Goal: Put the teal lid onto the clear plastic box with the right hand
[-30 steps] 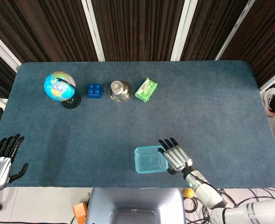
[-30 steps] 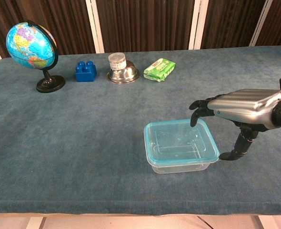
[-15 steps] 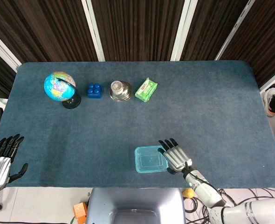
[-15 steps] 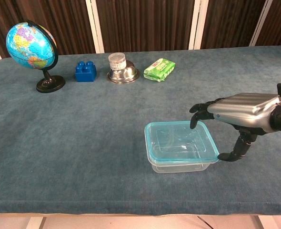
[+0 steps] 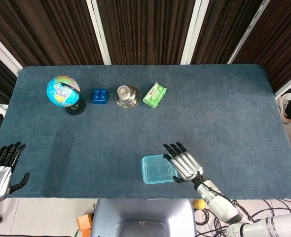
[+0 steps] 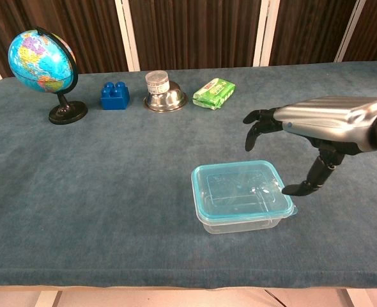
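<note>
R hand [image 6: 316, 131] had lifted off the lid [image 6: 239, 187], fingers spread, thumb tip just beside lid's right rim; holding nothing. Lid sat on box [image 6: 243, 217] near desk's [image 5: 224, 118] front edge. L hand [image 5: 1, 170] spread, at front-left corner. Globe [image 5: 62, 92], blue block [image 5: 99, 96], metal bowl [image 5: 127, 96], green pack [image 5: 155, 95] along back. Dark slatted wall behind.

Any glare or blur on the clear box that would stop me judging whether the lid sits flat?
Chest view: sharp, only small white glints on the teal lid over the clear plastic box, rim readable. Head view: even light, no blur, but the silver right hand covers the lid's right edge.
</note>
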Controlling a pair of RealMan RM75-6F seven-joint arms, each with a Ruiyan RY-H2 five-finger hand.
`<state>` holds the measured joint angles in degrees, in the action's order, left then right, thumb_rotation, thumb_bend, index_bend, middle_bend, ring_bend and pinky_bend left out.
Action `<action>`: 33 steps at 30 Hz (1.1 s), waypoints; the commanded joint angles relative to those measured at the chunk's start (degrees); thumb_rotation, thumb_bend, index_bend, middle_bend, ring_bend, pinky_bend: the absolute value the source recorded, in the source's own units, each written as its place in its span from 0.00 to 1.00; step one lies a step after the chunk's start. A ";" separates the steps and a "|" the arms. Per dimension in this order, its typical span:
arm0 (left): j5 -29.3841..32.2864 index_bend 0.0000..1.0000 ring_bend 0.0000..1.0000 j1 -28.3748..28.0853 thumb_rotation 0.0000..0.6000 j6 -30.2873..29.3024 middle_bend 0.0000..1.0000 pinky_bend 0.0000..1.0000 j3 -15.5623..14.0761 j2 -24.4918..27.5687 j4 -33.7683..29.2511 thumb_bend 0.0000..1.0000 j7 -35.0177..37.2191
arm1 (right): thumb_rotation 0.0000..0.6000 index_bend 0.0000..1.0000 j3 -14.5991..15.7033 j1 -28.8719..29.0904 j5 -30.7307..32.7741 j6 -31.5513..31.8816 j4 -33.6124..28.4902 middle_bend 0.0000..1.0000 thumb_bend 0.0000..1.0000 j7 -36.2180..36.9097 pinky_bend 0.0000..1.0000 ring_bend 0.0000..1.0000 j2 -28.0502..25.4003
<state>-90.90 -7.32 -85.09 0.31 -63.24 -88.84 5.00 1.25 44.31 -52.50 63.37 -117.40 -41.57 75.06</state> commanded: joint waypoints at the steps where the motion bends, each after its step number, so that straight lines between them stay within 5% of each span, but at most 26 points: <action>1: 0.05 0.00 0.02 -0.10 1.00 0.19 0.03 0.01 0.01 -0.03 0.01 0.34 -0.13 | 1.00 0.31 -1.64 0.54 0.67 0.07 -0.17 0.00 0.18 0.43 0.00 0.00 1.49; 15: 0.23 0.00 0.02 -0.36 1.00 0.70 0.03 0.01 0.02 -0.09 0.15 0.34 0.00 | 1.00 0.40 -6.48 8.98 16.08 6.74 1.68 0.00 0.18 -15.45 0.00 0.00 14.17; 33: -0.44 0.00 0.02 -0.29 1.00 0.33 0.03 0.01 -0.28 0.13 0.32 0.34 0.74 | 1.00 0.43 -5.01 9.74 17.59 10.07 4.66 0.00 0.16 -17.69 0.00 0.00 18.24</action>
<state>-91.33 -7.62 -84.76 0.03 -63.11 -88.52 5.76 -3.78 54.06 -34.92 73.44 -112.75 -59.26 93.31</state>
